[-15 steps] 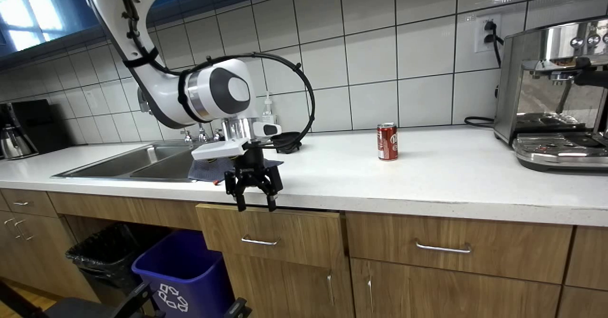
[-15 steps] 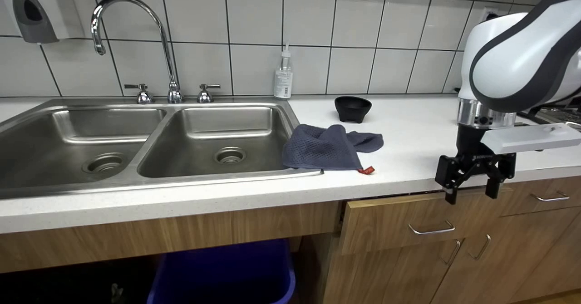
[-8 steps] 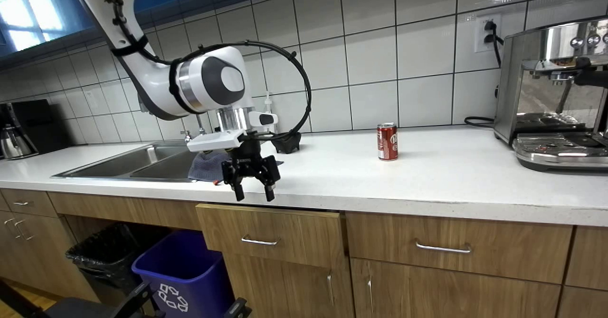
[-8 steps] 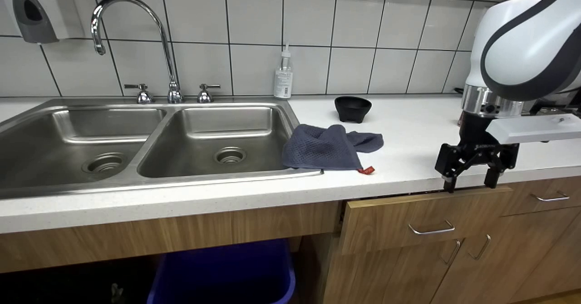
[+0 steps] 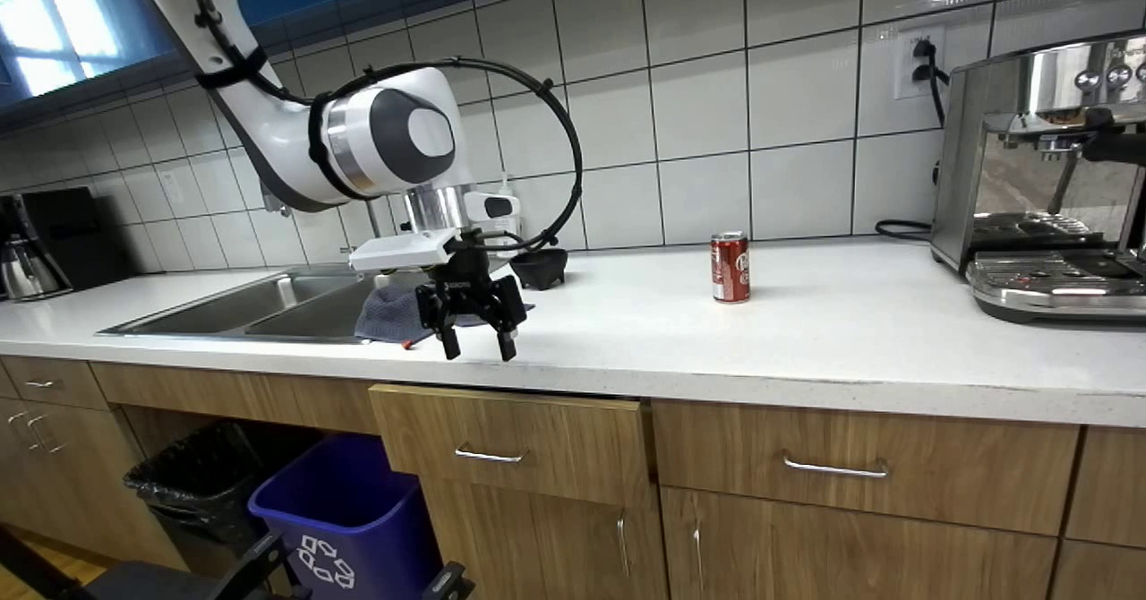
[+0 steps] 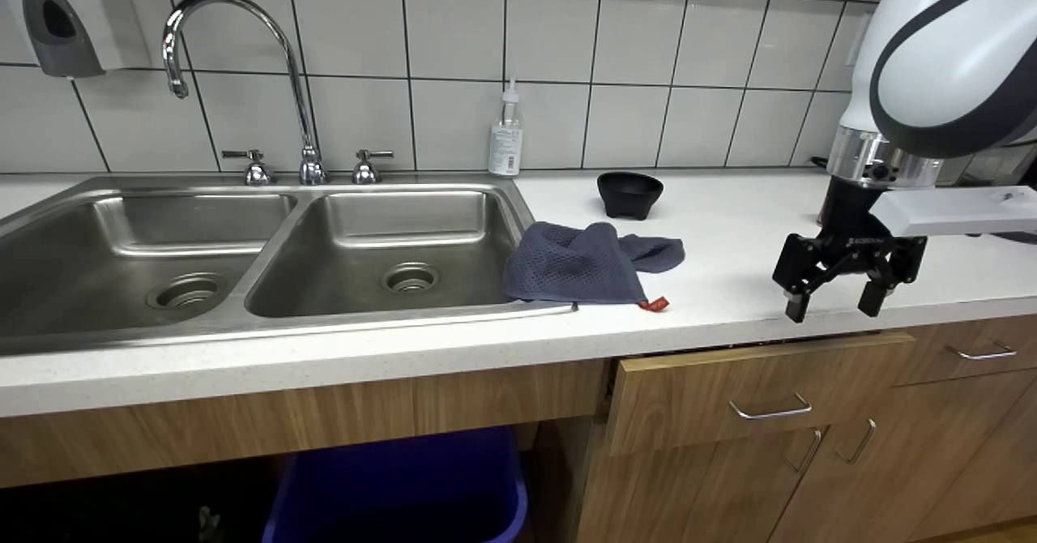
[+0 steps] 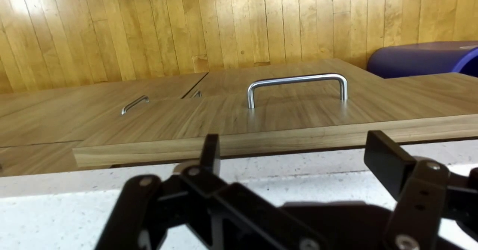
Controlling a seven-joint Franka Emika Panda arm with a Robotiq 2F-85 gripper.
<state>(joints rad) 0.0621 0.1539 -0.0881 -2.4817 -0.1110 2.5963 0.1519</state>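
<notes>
My gripper (image 5: 480,352) points down with its jaws wide apart and nothing between them. It hangs close above the front edge of the white counter (image 6: 713,316), touching nothing visible. Just below it is a wooden drawer (image 6: 689,401) with a silver bar handle (image 5: 489,455); its front stands out slightly from the cabinet. In the wrist view the fingers (image 7: 211,151) spread over the counter edge and the drawer's top edge (image 7: 283,141), and the handle (image 7: 297,80) shows beyond them. The drawer's inside is hidden beneath the counter.
A red can (image 5: 731,267) stands on the counter, with a coffee machine (image 5: 1056,179) farther right. Beside the steel sink (image 6: 405,251) lie a blue-grey cloth (image 6: 579,263) and a black bowl (image 6: 629,194). A blue recycling bin (image 5: 345,510) sits below.
The arm has lifted the gripper steadily from in front of the drawer's top edge to above the counter edge, drawing slightly back over the counter. The drawer has not moved and the jaws stay wide.
</notes>
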